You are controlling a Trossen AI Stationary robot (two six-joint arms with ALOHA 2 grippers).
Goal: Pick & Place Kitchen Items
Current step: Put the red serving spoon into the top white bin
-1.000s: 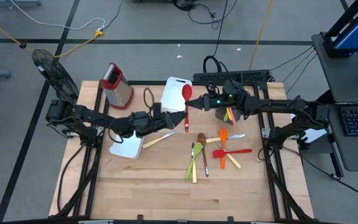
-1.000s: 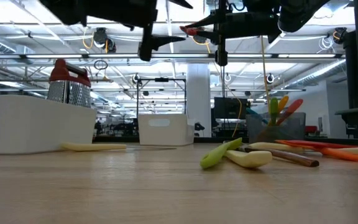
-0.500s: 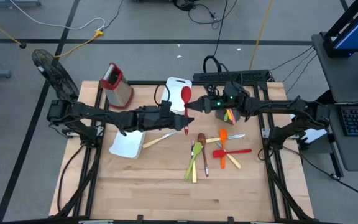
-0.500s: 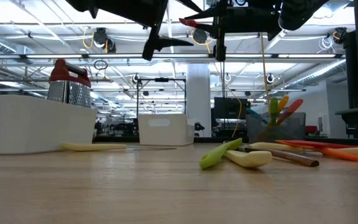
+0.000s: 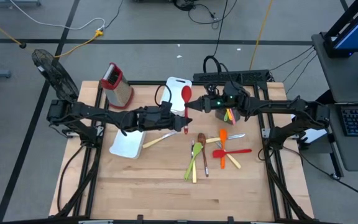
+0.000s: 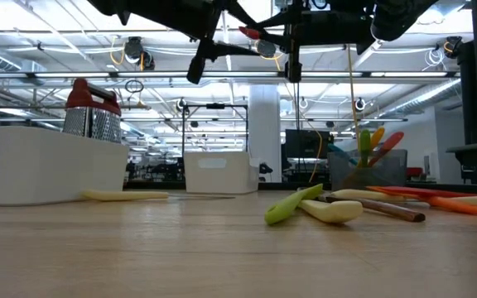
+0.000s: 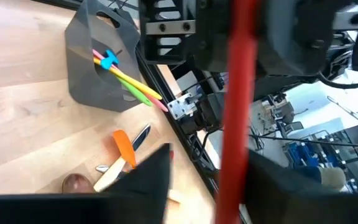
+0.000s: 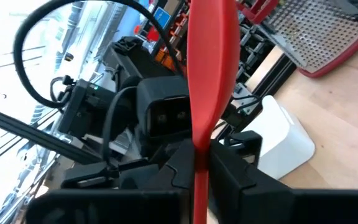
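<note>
Above the middle of the wooden surface point(image 5: 135, 186), the two arms meet around a red spoon point(image 5: 186, 106) held up in the air. From the right, the right gripper point(image 5: 192, 107) has its jaws shut on the spoon's handle, with the bowl toward the back edge. From the left, the left gripper point(image 5: 180, 122) reaches in at the lower end of that handle, jaws set either side of it; whether they press it yet I cannot tell. Below them a cream-handled knife point(image 5: 160, 137) lies beside a white tray point(image 5: 127, 145). Toward the right, other utensils lie loose in a cluster: a brown wooden spoon point(image 5: 202, 149), a green spoon point(image 5: 192, 163), an orange spatula point(image 5: 223, 146) and a red one point(image 5: 236, 151). A dark holder point(image 5: 229, 115) keeps a few more upright. A metal grater point(image 5: 116, 84) with a red top stands at the back left
</note>
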